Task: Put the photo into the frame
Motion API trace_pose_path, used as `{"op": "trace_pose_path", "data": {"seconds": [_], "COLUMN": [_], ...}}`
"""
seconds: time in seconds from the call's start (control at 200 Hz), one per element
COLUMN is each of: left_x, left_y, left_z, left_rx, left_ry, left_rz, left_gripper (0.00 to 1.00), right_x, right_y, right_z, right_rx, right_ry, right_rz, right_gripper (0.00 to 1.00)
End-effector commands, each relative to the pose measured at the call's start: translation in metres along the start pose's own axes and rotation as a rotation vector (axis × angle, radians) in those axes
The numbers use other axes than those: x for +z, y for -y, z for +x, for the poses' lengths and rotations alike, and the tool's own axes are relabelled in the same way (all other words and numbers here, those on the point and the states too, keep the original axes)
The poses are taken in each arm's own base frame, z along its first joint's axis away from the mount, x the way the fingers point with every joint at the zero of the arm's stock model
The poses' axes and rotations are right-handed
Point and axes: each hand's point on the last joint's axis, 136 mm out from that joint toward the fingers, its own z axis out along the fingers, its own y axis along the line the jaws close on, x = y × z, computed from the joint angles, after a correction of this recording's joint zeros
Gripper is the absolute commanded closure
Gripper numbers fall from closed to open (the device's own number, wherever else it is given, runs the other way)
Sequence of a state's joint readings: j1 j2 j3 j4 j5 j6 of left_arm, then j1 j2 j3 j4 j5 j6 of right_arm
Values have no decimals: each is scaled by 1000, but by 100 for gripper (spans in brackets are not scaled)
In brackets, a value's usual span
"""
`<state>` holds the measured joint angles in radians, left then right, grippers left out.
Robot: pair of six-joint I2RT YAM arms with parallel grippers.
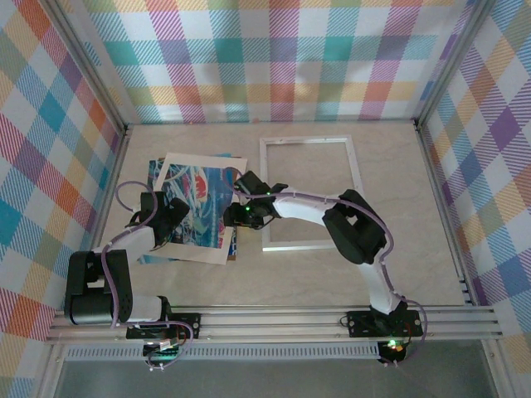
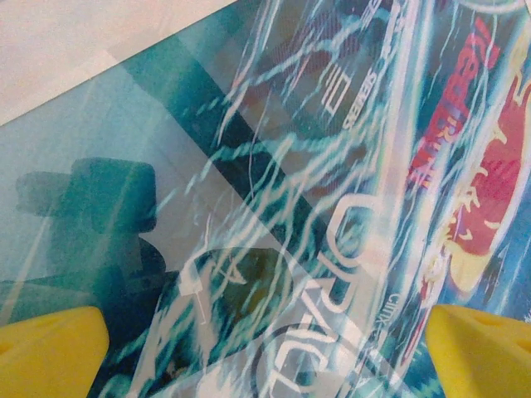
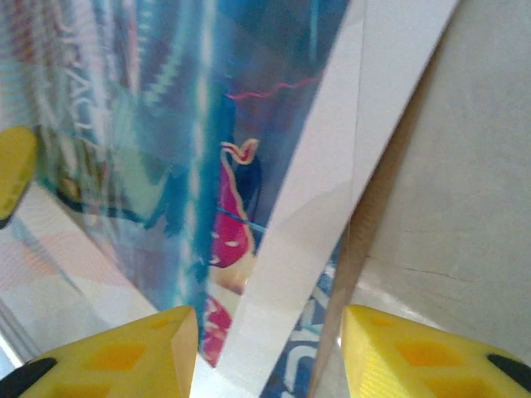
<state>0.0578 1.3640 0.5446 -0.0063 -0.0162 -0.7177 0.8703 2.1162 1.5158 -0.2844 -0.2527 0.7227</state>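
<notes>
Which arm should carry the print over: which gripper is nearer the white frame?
Right. The right gripper is at the right edge of the photo, just left of the frame and its left rail. The left gripper is over the photo's left part, farther from the frame.

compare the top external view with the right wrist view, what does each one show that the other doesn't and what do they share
Top external: the white frame lying flat on the table with nothing in it, to the right of the stack.
Right wrist: close up, a brownish edge beside the mat's white border, both between the yellow fingertips.
Both: the photo's blue swirls and red marks, with the right gripper at the stack's right edge.
</notes>
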Motion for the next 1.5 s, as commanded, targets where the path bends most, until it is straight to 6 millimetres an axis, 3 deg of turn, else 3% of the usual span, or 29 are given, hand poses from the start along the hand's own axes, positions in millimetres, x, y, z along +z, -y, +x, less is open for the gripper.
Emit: {"op": "trace_pose_path", "data": {"seconds": [0.0, 0.255, 0.48, 0.67, 0.795, 0.845, 1.065, 1.175, 1.335, 1.495], "left_x": [9, 10, 10, 8, 1, -5, -43, -66, -89, -92], "left_y": [-31, -32, -32, -32, -22, -15, 37, 60, 78, 94], "left_z": [36, 38, 37, 34, 27, 22, -17, -38, -46, -34], "left_rx": [-31, -27, -29, -24, -25, -25, 7, 24, 39, 69], "left_ry": [-135, -139, -136, -127, -117, -111, -44, 11, 14, -20], "left_rz": [-78, -80, -79, -84, -61, -47, 85, 148, 199, 268], "left_gripper": [0, 0, 0, 0, 0, 0, 0, 0, 0, 0], "right_x": [-18, -7, 8, 4, -5, -13, -63, -91, -125, -156], "right_y": [-34, -43, -19, -12, -20, -25, -40, -36, -14, 30], "right_z": [-13, -12, -9, -12, -20, -24, -37, -41, -35, -26], "right_rx": [-29, -20, 71, 98, 58, 25, -101, -113, -160, -84], "right_ry": [52, 37, -17, -18, -11, -1, 40, 33, 34, 40], "right_rz": [-125, -246, -119, -85, -107, -114, -156, -200, -156, -157], "right_gripper": [51, 53, 60, 78, 93, 100, 100, 100, 100, 100]}}
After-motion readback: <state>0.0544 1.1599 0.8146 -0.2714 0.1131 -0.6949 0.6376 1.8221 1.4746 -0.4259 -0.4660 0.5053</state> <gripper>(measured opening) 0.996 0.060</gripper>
